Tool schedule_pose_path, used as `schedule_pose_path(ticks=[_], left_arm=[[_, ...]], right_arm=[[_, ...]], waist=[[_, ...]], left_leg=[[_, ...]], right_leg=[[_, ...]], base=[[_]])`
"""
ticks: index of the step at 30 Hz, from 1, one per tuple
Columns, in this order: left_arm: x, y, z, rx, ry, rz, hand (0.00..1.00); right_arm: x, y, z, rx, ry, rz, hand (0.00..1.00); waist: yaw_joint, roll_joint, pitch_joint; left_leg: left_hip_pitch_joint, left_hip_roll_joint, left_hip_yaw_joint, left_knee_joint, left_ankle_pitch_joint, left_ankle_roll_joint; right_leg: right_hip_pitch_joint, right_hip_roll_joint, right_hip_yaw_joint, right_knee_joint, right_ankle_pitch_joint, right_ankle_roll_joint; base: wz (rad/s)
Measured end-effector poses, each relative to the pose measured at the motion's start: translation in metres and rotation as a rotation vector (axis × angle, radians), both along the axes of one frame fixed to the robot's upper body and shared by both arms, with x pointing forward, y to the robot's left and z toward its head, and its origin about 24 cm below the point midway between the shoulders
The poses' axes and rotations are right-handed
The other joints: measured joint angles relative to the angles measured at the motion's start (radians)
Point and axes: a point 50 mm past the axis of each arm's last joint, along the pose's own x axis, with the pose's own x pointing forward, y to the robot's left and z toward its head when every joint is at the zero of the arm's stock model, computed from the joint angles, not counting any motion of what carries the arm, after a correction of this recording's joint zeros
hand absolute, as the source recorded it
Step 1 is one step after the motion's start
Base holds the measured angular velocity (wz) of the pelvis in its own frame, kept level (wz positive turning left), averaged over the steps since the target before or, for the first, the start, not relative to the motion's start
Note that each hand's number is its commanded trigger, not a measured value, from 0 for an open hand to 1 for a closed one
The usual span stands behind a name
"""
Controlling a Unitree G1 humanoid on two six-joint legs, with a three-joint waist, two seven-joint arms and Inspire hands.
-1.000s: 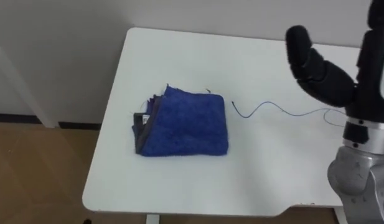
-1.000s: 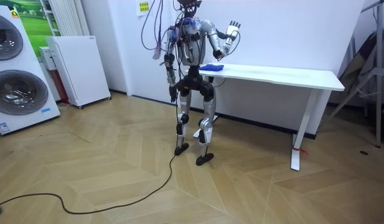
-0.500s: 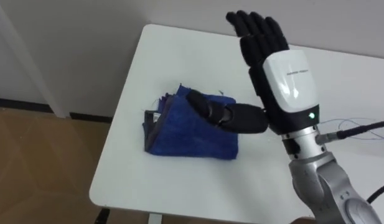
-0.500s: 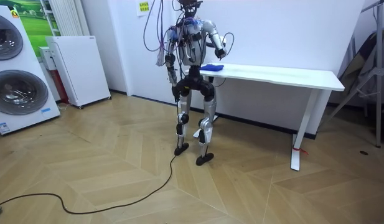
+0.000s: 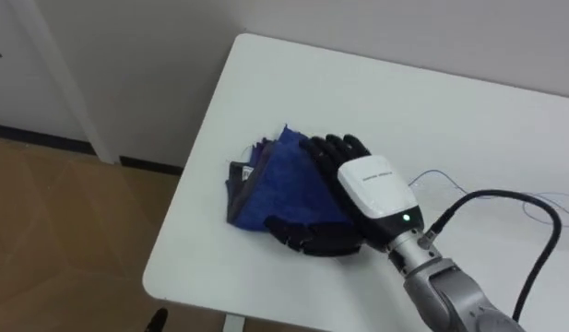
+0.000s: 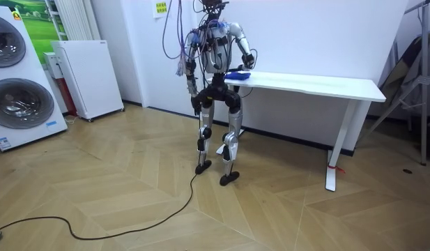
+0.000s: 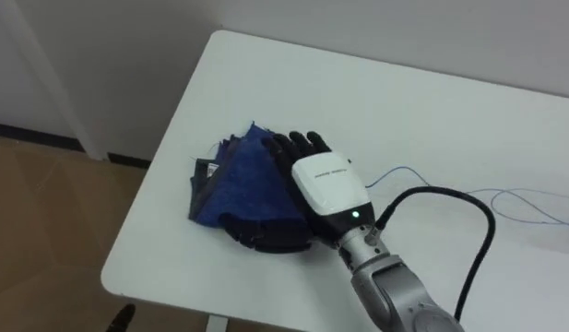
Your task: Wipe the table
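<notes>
Lowered since a second ago, the right hand (image 5: pixel 372 189) is laid flat, fingers together, on the blue cloth (image 5: pixel 275 180) at the left end of the surface (image 5: pixel 376 92). Wiping is judged only begun, and a pressed sweep is called for next.

Two stacked washing machines (image 6: pixel 16 97) and a white cabinet (image 6: pixel 88 77) are seen at the room view's left, on herringbone wood flooring (image 6: pixel 305 216).

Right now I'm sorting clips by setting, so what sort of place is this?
Probably a home-style laundry or utility room: stacked washing machines and a white cabinet by the wall, parquet floor, and a plain white table.
</notes>
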Motion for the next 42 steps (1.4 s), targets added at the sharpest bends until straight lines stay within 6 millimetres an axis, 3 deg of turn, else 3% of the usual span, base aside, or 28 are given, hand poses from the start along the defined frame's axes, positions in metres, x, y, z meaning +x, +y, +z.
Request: schedule_pose_path(ticks=[7,22,34,42], left_arm=[[0.002,-0.001,0.0,0.009,0.001,-0.027,0.0],[0.008,-0.002,0.002,0.015,-0.039,-0.045,0.0],[-0.007,-0.004,0.0,0.008,-0.002,-0.035,0.0],[-0.009,-0.007,-0.001,-0.002,0.002,-0.027,0.0]], right_arm=[[-0.014,-0.01,-0.021,-0.049,0.064,-0.039,0.0],[-0.02,-0.018,-0.035,-0.035,0.061,-0.055,0.0],[-0.017,-0.02,-0.032,-0.006,0.047,-0.076,0.0],[-0.006,-0.019,-0.013,0.076,-0.021,-0.111,0.0]], waist=[[0.001,-0.003,-0.0023],[0.01,-0.005,-0.0069],[0.007,0.004,-0.0012],[0.007,0.01,-0.0053]], left_leg=[[-0.006,-0.002,-0.001,0.004,0.0,0.0],[0.011,-0.005,-0.003,0.005,0.0,0.0],[-0.007,-0.009,-0.015,0.02,0.0,0.0],[-0.014,-0.009,-0.015,0.022,0.001,-0.001]], right_leg=[[0.0,-0.001,0.01,0.0,0.0,0.0],[0.021,-0.002,0.022,-0.001,0.0,0.0],[0.027,-0.003,-0.003,-0.015,0.0,0.0],[0.026,-0.003,-0.002,-0.014,0.0,0.0]], base=[[0.07],[0.01],[0.03],[0.0]])
